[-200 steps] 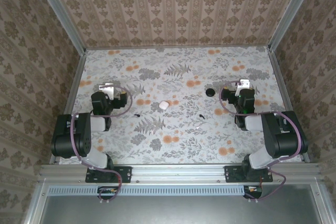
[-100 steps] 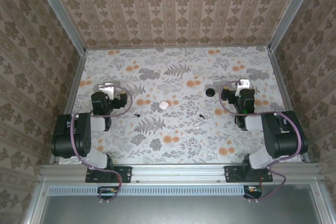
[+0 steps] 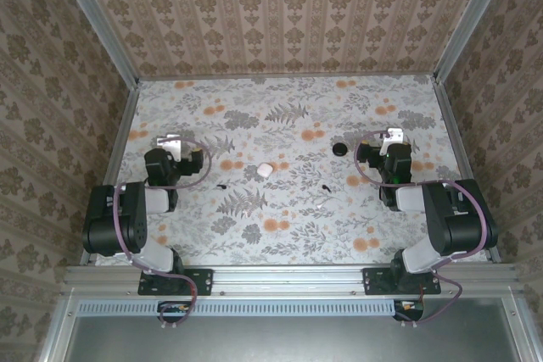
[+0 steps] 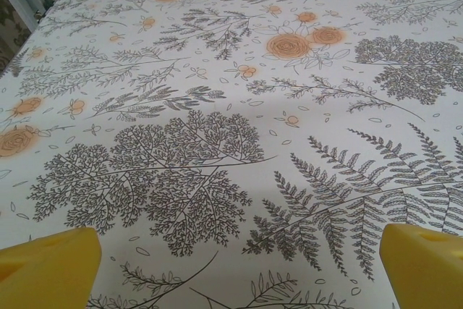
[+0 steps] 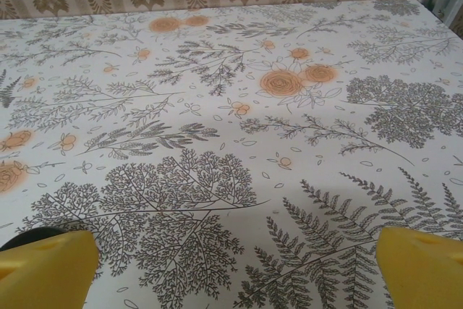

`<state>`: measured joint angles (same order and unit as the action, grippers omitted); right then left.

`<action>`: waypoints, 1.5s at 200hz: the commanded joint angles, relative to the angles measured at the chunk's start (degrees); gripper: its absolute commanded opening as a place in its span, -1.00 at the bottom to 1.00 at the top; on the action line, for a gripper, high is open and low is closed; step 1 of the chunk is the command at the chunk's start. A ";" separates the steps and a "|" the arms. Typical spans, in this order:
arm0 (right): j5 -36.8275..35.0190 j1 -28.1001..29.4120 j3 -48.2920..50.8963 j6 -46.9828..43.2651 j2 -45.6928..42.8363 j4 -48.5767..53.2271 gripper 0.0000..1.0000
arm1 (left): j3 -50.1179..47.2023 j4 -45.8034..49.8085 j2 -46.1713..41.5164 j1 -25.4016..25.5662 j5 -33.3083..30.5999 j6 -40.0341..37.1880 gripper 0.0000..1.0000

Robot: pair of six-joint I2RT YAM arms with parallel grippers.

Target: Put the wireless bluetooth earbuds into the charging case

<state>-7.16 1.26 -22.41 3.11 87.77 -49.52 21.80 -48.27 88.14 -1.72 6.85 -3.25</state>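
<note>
Charging case [image 3: 265,169] lies apart from two earbuds [image 3: 222,186]; left fingers [image 4: 47,269] and right fingers [image 5: 419,265] spread.

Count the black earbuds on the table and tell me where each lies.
2: the left earbud lies near-left of the charging case; the right earbud lies near-right of it, both apart from it.

Top external: fixed, high above and behind arm bases [image 3: 174,281], looks down and forward, far off; whole tabletop [image 3: 288,235] up to back wall [image 3: 288,14].
Left wrist: low, close over tabletop, faces far edge, far left corner at upper left; left fingertips [image 4: 51,265] at bottom corners.
Right wrist: same, far right corner at upper right; right fingertips [image 5: 419,269] at bottom corners.
Top view covers both patches.
</note>
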 commanded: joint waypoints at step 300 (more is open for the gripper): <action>7.52 12.88 -68.52 4.82 26.52 101.14 0.78 | 34.78 60.87 -0.59 41.72 3.83 20.38 0.96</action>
<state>-0.56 13.93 -85.49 10.87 110.17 46.19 54.85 14.24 86.52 40.05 8.12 16.84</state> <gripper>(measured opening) 0.901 0.981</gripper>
